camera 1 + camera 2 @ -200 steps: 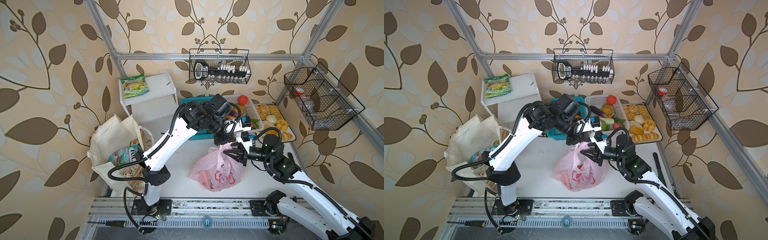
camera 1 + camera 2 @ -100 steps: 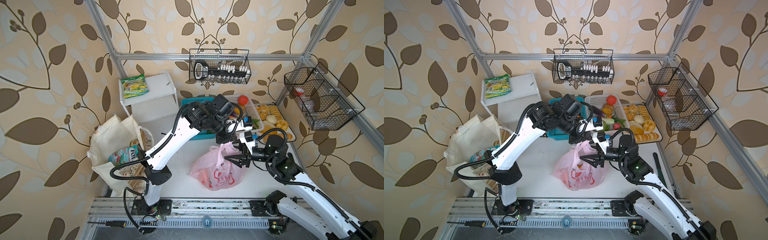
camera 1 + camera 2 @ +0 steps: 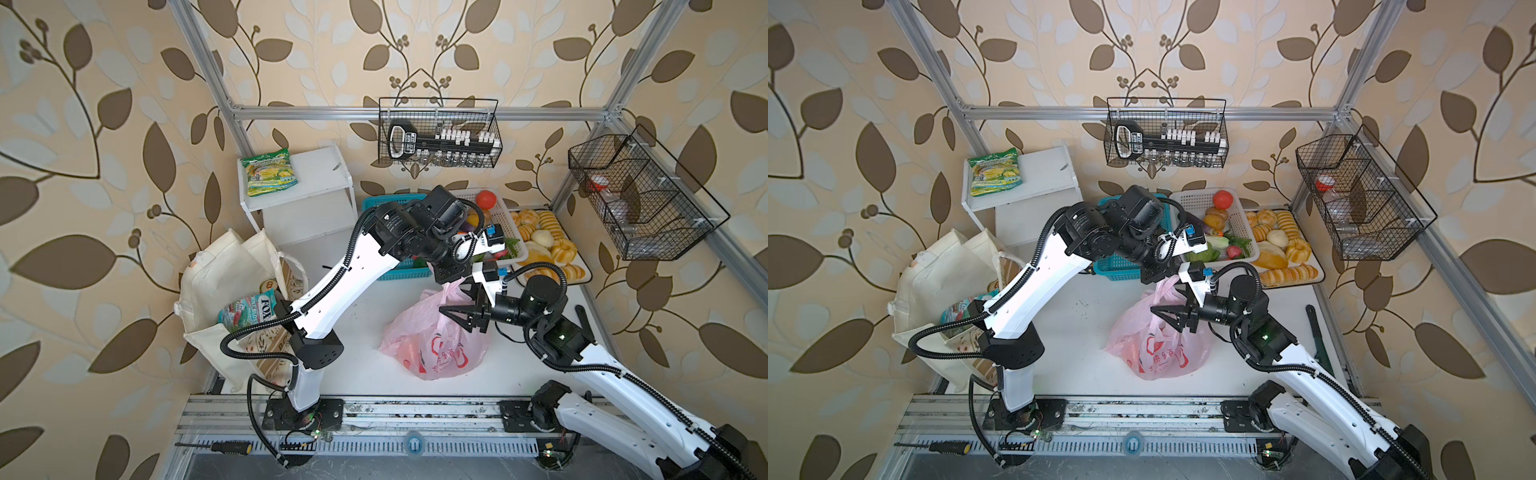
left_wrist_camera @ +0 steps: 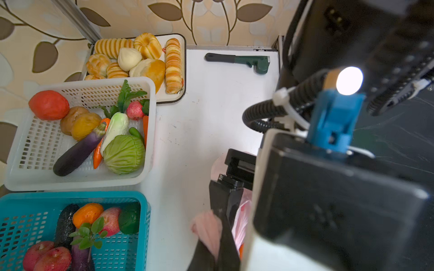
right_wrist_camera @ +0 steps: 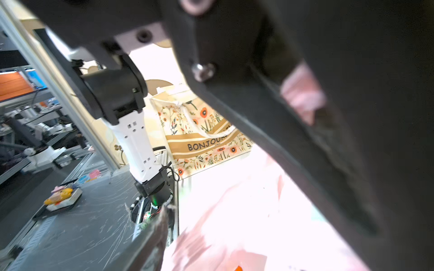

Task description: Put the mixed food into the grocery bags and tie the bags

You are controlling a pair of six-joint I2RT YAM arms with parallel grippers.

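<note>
– How does the left tool point(image 3: 452, 280) stand?
– Its jaws are together, clamped on the twisted handle of the pink plastic bag point(image 3: 436, 345), holding that handle up above the bag's body.
– And the right tool point(image 3: 452, 318)?
– Its jaws are apart, lying level just beside the bag's neck, below the left tool. Whether they touch the plastic cannot be told.
– Where does the bag sit?
– On the white bench point(image 3: 361, 316), about the middle, with something orange-red showing through the plastic.
– And the other bag?
– The cream canvas tote point(image 3: 220, 282) stands at the bench's left edge, mouth open, with the teal-red snack packet point(image 3: 247, 311) and the gold-topped can point(image 3: 269, 285) inside. Behind the arms, toy fruit point(image 4: 87, 212) lies in the teal basket point(image 4: 70, 194), beside a white basket point(image 4: 70, 183) of toy vegetables point(image 4: 124, 154)
</note>
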